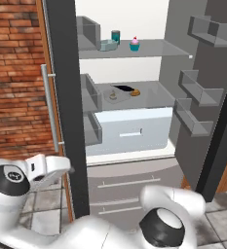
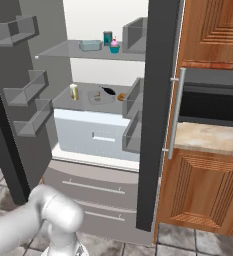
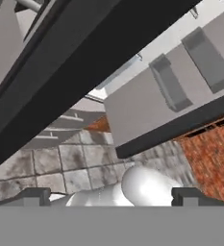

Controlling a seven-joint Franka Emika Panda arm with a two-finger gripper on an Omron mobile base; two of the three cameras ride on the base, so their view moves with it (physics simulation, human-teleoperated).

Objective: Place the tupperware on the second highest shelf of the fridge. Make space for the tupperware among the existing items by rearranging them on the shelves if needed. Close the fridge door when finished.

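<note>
Translucent grey tupperware point(image 1: 116, 94) sat on second highest shelf point(image 1: 156, 96) inside fridge point(image 1: 66, 97), just beside small brown piece point(image 1: 135, 92). Claw point(image 3: 111, 196) spread wide, empty, low by door edge; box lay well above and ahead, deep in fridge. Box outline faint, long axis unclear. Doors stood open.

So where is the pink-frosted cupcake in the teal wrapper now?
The pink-frosted cupcake stands on the fridge's upper glass shelf, just right of the dark teal can.
</note>
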